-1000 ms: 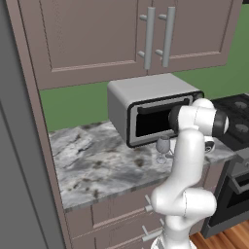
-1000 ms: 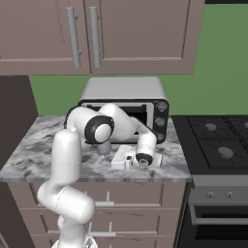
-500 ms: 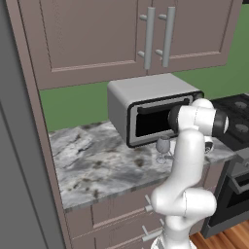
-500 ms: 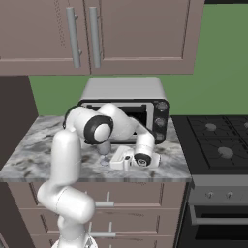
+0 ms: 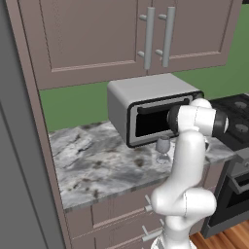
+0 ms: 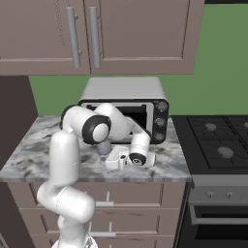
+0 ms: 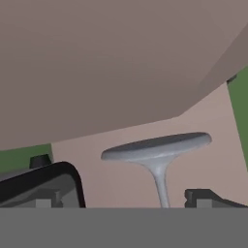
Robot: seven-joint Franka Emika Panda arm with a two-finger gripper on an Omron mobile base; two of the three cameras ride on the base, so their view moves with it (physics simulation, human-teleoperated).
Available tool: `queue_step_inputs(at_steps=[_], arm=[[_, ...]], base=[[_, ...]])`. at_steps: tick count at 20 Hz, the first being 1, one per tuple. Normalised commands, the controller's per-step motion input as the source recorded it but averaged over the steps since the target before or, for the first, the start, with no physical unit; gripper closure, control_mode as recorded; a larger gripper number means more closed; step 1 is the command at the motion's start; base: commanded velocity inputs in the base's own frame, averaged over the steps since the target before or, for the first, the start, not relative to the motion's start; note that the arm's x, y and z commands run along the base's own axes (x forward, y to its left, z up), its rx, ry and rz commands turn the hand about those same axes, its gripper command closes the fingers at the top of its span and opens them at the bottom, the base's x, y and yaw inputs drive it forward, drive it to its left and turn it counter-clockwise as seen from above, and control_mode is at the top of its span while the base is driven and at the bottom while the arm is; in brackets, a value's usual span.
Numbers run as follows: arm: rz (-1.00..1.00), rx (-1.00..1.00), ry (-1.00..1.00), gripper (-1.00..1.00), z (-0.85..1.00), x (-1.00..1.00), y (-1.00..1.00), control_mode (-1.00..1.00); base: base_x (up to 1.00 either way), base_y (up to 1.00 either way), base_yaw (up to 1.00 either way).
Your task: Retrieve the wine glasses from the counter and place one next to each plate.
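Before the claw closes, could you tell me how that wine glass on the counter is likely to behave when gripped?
The glass will probably tip easily: its bowl sits high on a thin stem above a small flat foot. It looks rigid and light, and the slim stem may be fragile. Its smooth surface could slip in the open claw.

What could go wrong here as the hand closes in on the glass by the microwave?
1. The wine glass stands on a thin stem and small foot; a nudge from the open gripper might tip it before the jaws close.
2. It sits close in front of the microwave, so the hand may bump the door.
3. In the hand view the stem lies nearer one fingertip; closing off-centre may push the glass sideways along the counter.
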Motion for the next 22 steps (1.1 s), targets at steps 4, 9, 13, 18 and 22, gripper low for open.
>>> queue_step_inputs(at_steps=[4, 9, 13, 18, 22], arm=[[-0.01, 0.00, 0.00, -1.00, -0.03, 0.00, 0.19, -1.00], [0.00, 0.00, 0.00, 1.00, 0.08, -0.03, -0.02, -1.00], [0.00, 0.00, -0.07, 1.00, 0.50, -0.06, 0.00, -1.00], [0.00, 0.00, -0.07, 1.00, 0.74, -0.16, 0.01, -1.00], [0.00, 0.00, 0.00, 1.00, 0.69, -0.27, 0.00, -1.00]], base=[[0.00, 0.00, 0.00], [0.00, 0.00, 0.00], [0.00, 0.00, 0.00], [0.00, 0.00, 0.00], [0.00, 0.00, 0.00]])
